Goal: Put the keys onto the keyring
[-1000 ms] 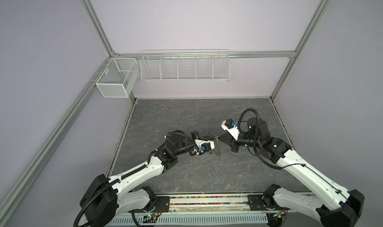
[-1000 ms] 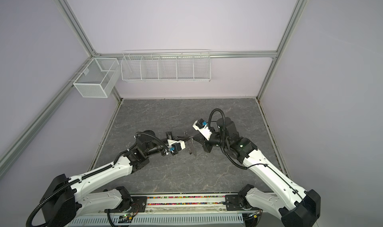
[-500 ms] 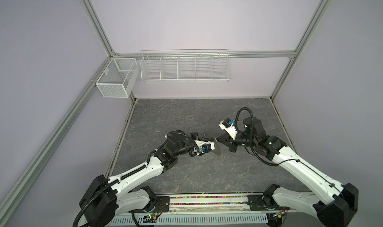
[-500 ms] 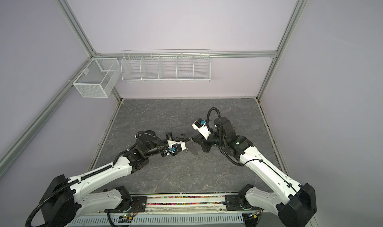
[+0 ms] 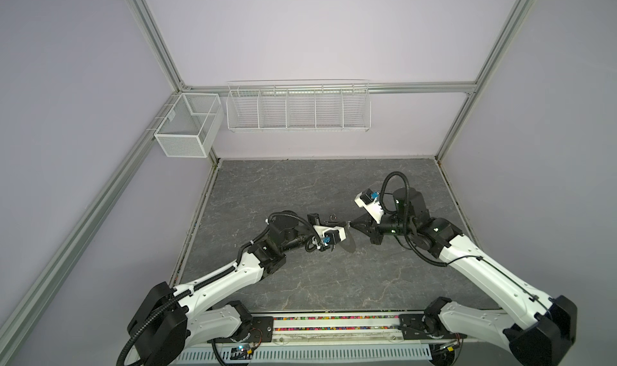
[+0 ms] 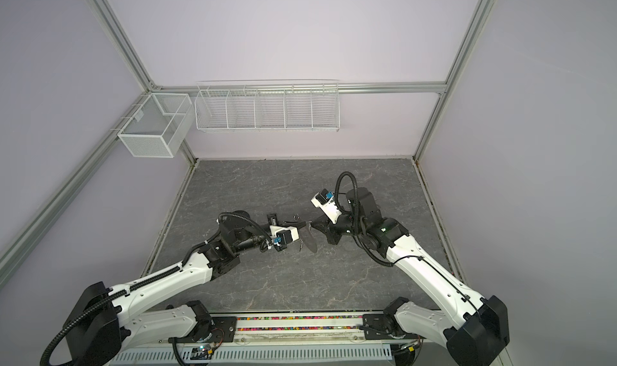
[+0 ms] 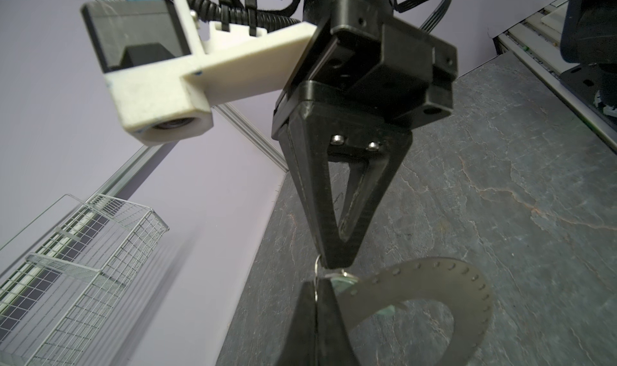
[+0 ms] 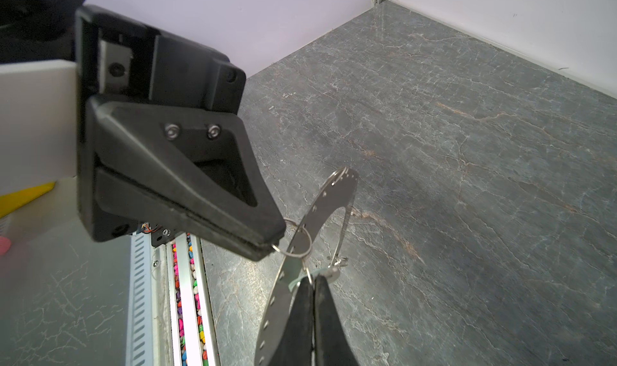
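Observation:
The grey keyring [image 5: 349,246] [image 6: 310,243] hangs off the table between my two grippers, an oval in both top views. Its rim of small holes shows in the left wrist view [image 7: 467,291] and the right wrist view [image 8: 320,210]. My left gripper [image 7: 316,282] [image 5: 346,225] is shut on a small wire ring [image 8: 297,243] threaded through a rim hole. My right gripper [image 8: 313,278] [image 5: 352,225] meets it tip to tip. It is shut on a thin wire loop beside a silver key head [image 8: 331,273] and a pale tag [image 8: 293,277].
A small metal loop [image 5: 332,217] hangs over the dark stone table [image 5: 300,187] by the left gripper. A white mesh box [image 5: 187,127] hangs on the left wall and a wire rack [image 5: 297,109] on the back wall. A coloured strip runs along the front rail [image 5: 334,317].
My right gripper has sunk a little and still meets the left gripper's tip at the keyring. The left arm has barely moved.

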Robot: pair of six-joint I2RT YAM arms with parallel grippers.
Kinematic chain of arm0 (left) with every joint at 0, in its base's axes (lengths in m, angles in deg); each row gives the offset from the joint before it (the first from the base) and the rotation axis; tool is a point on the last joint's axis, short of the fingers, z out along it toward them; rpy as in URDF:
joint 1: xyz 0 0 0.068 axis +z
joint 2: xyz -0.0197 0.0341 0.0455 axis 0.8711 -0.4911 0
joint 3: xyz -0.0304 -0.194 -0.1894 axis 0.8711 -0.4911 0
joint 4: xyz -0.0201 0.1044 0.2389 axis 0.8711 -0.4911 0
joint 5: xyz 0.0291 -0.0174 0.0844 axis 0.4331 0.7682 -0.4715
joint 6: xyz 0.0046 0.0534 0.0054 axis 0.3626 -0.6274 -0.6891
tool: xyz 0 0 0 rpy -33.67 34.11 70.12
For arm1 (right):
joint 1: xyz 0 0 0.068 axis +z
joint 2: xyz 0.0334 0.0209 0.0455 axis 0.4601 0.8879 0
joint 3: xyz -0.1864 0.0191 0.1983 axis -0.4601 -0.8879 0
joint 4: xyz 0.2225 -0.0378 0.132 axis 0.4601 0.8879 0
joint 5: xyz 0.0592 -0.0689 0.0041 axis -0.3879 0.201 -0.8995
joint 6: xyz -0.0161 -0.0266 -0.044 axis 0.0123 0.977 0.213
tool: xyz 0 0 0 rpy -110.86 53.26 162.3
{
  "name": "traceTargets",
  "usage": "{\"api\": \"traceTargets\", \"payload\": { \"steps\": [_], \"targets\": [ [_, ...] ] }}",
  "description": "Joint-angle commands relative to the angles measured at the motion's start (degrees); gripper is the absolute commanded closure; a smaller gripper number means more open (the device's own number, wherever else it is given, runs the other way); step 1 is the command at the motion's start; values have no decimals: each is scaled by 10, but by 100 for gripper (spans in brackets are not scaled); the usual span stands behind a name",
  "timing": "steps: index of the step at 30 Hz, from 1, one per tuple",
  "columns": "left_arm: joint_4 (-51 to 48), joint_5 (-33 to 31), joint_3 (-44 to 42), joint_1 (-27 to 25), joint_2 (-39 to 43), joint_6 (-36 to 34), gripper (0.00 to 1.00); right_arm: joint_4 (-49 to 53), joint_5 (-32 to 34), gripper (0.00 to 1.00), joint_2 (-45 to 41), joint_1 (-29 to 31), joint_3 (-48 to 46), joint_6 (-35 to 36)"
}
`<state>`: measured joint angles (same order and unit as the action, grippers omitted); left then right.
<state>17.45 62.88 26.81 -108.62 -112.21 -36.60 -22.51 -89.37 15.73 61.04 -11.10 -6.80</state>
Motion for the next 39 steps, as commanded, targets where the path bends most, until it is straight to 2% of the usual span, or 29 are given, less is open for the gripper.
{"api": "traceTargets", "payload": {
  "steps": [1,16,21,26,30,34,39],
  "targets": [
    [32,3,10,-3,6,17,100,4,-19,93,-2,-6,6,-3],
    [52,8,16,-1,-8,49,100,-5,-76,93,-5,-25,2,-2],
    [75,47,13,13,-8,94,100,-51,-139,93,-16,-50,-23,-33],
    [81,72,15,22,-14,120,100,-47,-168,93,-13,-64,-28,-32],
    [84,78,16,28,-17,135,100,-6,-159,93,-12,-72,-24,-4],
    [84,85,16,35,-18,150,100,7,-140,93,-4,-75,-25,-10],
    [74,85,13,54,-12,154,100,84,-22,93,37,-71,-22,-29]
  ]
}}
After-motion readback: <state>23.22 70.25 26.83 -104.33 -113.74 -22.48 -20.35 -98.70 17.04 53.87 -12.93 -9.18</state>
